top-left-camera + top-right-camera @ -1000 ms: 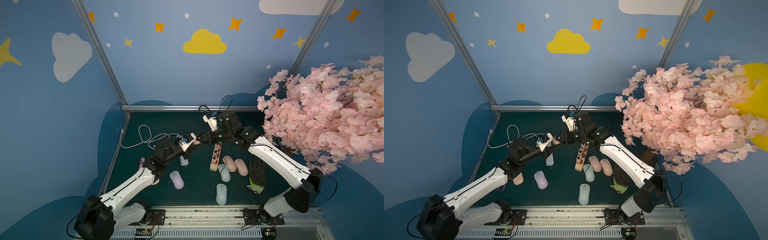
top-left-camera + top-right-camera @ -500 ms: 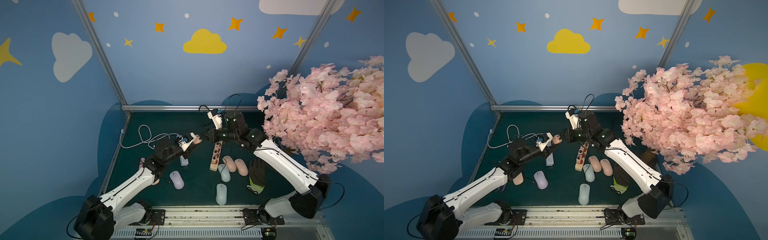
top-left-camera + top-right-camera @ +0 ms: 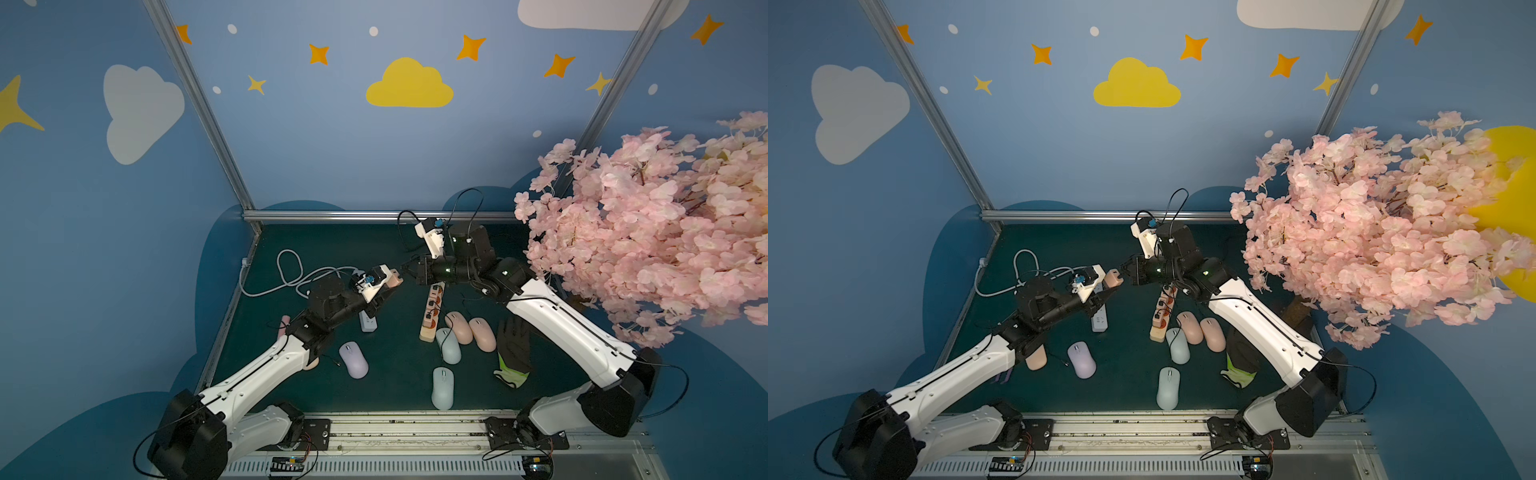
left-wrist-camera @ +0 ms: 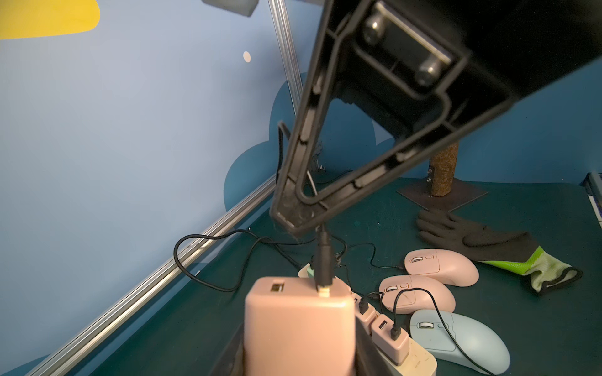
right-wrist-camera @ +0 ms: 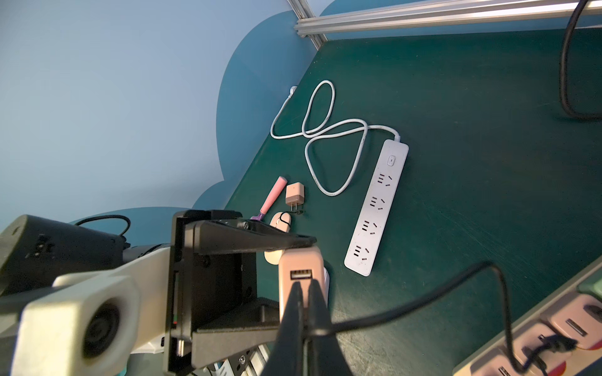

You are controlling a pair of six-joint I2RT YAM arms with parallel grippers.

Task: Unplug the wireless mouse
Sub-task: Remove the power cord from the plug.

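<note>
**Nearest, left wrist view:** the pink charger (image 4: 298, 325), raised off the mat and clamped between the part-closed fingers of the left gripper (image 5: 295, 276).

**Next:** the black USB plug (image 4: 323, 263), seated in the charger's port. The right gripper (image 4: 293, 218) is pinched tight on its rear end.

**Beyond, on the mat:** the mice. The cable seems to run to the farther pink mouse (image 4: 441, 267), though I cannot trace it surely.

**Step in hand:** both grips are made and the plug is not yet out. Next I need a straight pull along the plug's axis, with the charger held steady.
</note>
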